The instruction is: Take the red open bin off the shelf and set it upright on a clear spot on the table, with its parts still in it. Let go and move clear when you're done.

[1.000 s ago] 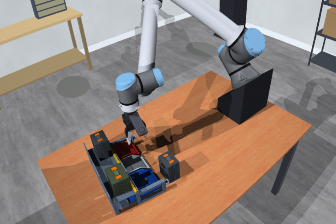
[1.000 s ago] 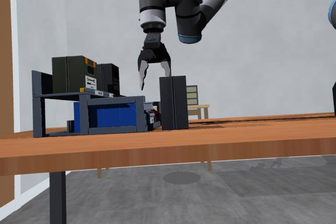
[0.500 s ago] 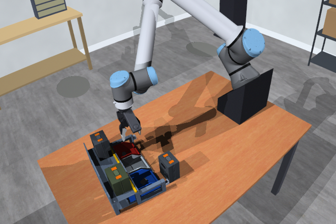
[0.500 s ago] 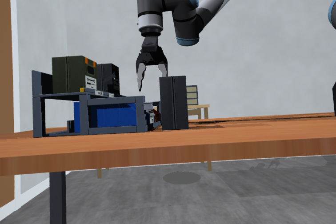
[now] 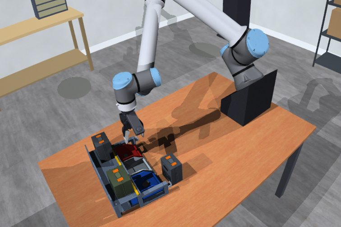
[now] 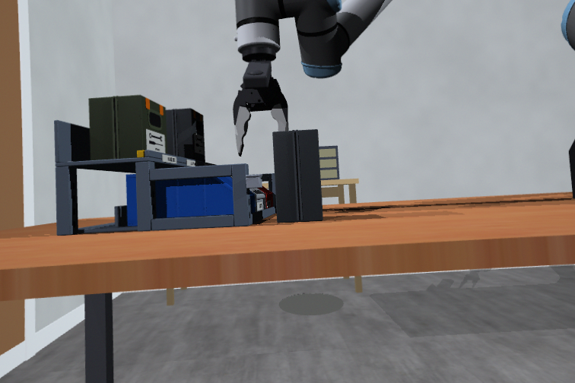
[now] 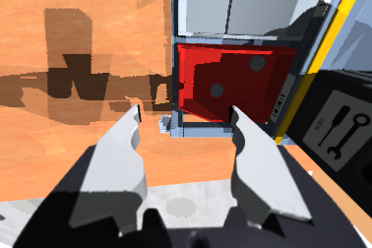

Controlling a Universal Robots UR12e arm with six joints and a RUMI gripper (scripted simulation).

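The red open bin (image 5: 128, 151) (image 6: 268, 198) (image 7: 236, 77) stands in the low front level of the blue-grey shelf (image 5: 140, 200) (image 6: 192, 222) (image 7: 207, 131), in the end bay. Two dark round parts show inside it in the wrist view. My gripper (image 5: 135, 138) (image 7: 185, 106) is partly open and empty, pointing down above the bin's end of the shelf. In the wrist view one fingertip overlaps the bin's near corner and the other is over the table (image 5: 220, 149) (image 6: 418, 225). In the exterior view one fingertip is hidden behind a dark case.
A grey bin (image 5: 137, 165) (image 7: 207, 13) sits beside the red one, then a blue bin (image 5: 145, 179) (image 6: 192, 199). A dark case (image 5: 102, 147) and an olive case (image 5: 119, 181) (image 6: 125, 128) stand on the upper level. Another dark case (image 5: 172, 169) (image 6: 297, 174) stands before the shelf.
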